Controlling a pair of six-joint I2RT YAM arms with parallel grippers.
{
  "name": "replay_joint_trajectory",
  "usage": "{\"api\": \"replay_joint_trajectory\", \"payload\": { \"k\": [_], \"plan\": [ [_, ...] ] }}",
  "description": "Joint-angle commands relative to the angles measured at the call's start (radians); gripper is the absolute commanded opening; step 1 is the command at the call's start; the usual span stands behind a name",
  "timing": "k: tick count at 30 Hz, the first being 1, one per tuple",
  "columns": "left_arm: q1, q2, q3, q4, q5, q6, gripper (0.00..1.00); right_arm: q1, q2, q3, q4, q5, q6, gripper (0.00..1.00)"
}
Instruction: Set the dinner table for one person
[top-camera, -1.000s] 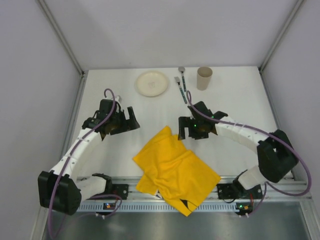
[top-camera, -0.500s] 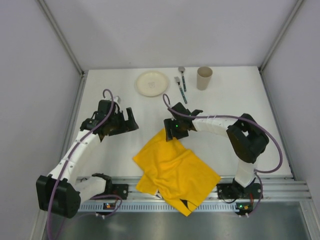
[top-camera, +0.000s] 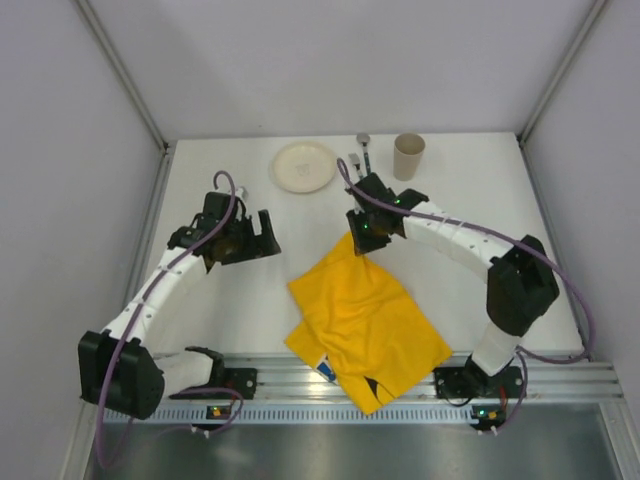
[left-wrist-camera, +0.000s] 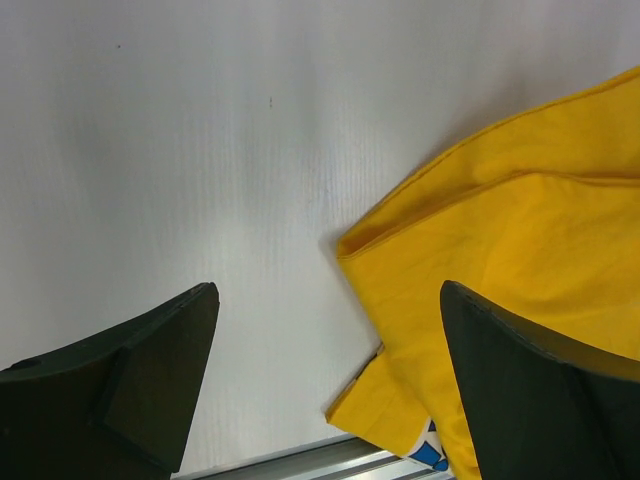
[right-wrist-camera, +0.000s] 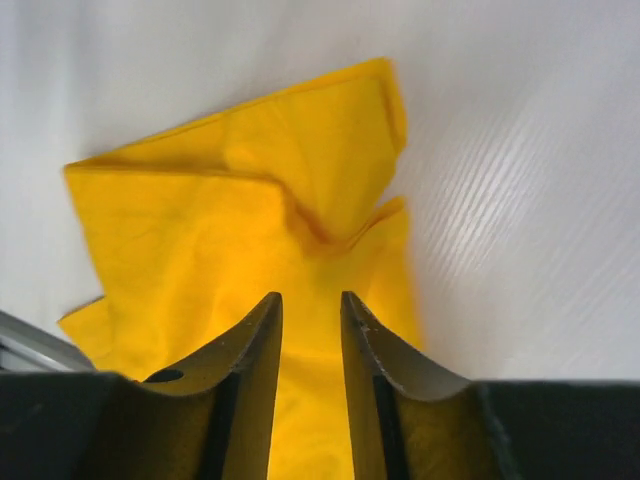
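Note:
On the white dinner table (top-camera: 470, 200) lies a crumpled yellow cloth (top-camera: 365, 320), its near edge hanging over the aluminium rail (top-camera: 270, 385). My right gripper (top-camera: 362, 240) has let go of the cloth's far corner; in the right wrist view its jaws (right-wrist-camera: 311, 298) stand narrow with yellow cloth (right-wrist-camera: 220, 200) lying below them. My left gripper (top-camera: 262, 235) hovers wide open over bare table left of the cloth. Seen from the left wrist, that gripper (left-wrist-camera: 328, 290) holds nothing, and the cloth (left-wrist-camera: 520, 260) lies under its right finger. A cream plate (top-camera: 305, 166), a spoon (top-camera: 364, 152) and a beige cup (top-camera: 408, 156) stand along the far edge.
A second utensil (top-camera: 354, 161) lies beside the spoon, partly covered by the right arm. A blue and white print (top-camera: 325, 370) shows at the cloth's near edge. Grey walls enclose the table on three sides.
My right gripper closed on the cloth's far corner and pulled it back and to the right; the whole cloth slid right with it. The left arm barely moved.

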Motion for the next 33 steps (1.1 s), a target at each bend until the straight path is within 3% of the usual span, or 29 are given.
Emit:
{"api": "replay_joint_trajectory", "payload": {
  "k": [1, 3, 7, 12, 17, 24, 27, 28, 31, 33],
  "plan": [
    [-0.028, 0.044, 0.07, 0.076, 0.013, 0.005, 0.98, -0.01, -0.144, 0.149, -0.154, 0.019, -0.133, 0.33],
    [-0.045, 0.083, 0.084, 0.092, 0.015, -0.004, 0.97, -0.013, -0.158, 0.148, -0.183, 0.025, -0.156, 0.4],
    [-0.082, 0.135, 0.109, 0.124, 0.013, -0.021, 0.98, -0.054, -0.215, 0.009, -0.148, 0.04, -0.147, 0.41],
    [-0.175, 0.179, 0.121, 0.13, -0.005, -0.045, 0.98, -0.117, -0.204, -0.181, -0.064, 0.034, -0.065, 0.7],
    [-0.237, 0.152, 0.057, 0.136, -0.034, -0.09, 0.98, -0.143, -0.058, -0.206, 0.068, 0.042, -0.023, 0.7],
    [-0.238, 0.101, 0.046, 0.058, -0.074, -0.058, 0.98, -0.143, 0.147, -0.041, 0.096, 0.03, -0.025, 0.6],
    [-0.237, 0.089, 0.066, 0.037, -0.105, -0.042, 0.99, -0.145, 0.207, -0.041, 0.103, 0.037, -0.025, 0.39],
    [-0.237, 0.092, 0.079, 0.032, -0.108, -0.041, 0.99, -0.143, 0.216, -0.048, 0.112, 0.034, -0.025, 0.23],
    [-0.237, 0.124, 0.122, 0.024, -0.111, -0.032, 0.98, -0.145, 0.226, -0.076, 0.116, 0.03, -0.02, 0.0],
    [-0.235, 0.149, 0.147, 0.029, -0.102, -0.029, 0.98, -0.145, 0.192, -0.1, 0.111, 0.03, -0.017, 0.0]
  ]
}}
